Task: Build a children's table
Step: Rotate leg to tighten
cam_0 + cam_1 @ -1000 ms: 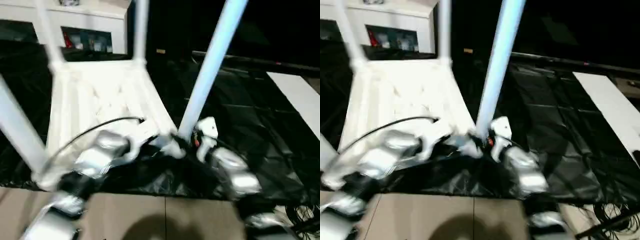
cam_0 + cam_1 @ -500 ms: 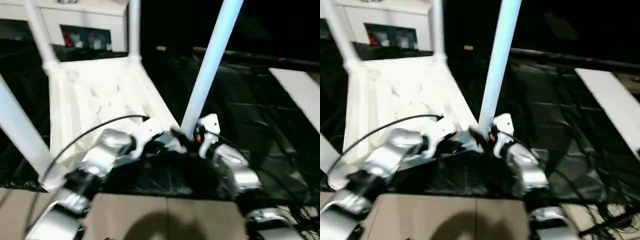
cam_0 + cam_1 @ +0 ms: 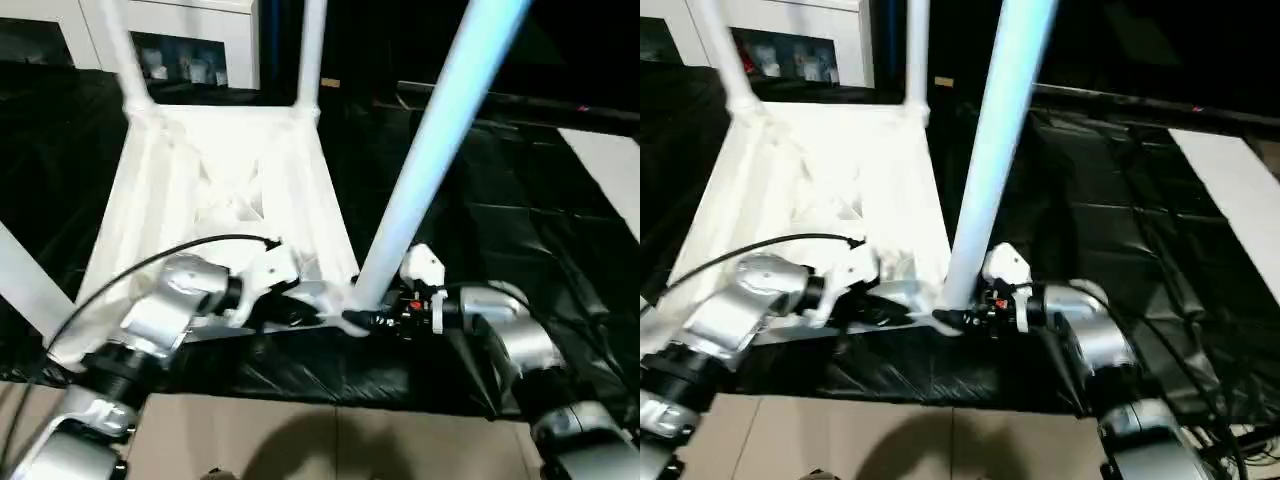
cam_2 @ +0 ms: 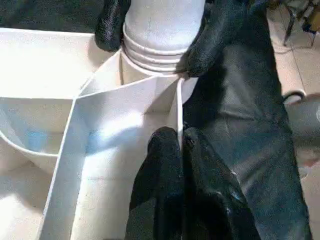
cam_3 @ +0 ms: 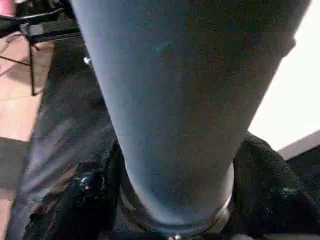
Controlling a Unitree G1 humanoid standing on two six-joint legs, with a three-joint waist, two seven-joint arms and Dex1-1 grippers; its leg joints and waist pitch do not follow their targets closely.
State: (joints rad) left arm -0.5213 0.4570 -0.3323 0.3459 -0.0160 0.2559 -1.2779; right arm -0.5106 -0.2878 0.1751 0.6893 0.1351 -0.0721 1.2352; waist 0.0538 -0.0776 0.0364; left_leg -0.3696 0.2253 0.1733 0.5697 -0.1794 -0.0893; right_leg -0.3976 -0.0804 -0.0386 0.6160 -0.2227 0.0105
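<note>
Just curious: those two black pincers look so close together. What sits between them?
In the left wrist view, the tabletop's corner socket with the leg's base in it lies between the left pincer, clamping a rib, and the right pincer around the leg.

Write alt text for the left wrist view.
The left gripper pinches a thin rib of the white tabletop, shut on it. Just beyond, the right gripper's black fingers clasp the base of a white leg seated in the corner socket.

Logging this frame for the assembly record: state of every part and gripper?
Tabletop: upside down on the black sheet.
Near leg: upright in its corner socket.
Two far legs: upright in sockets.
Left gripper: shut on a tabletop rib.
Right gripper: shut on the near leg's base.
</note>
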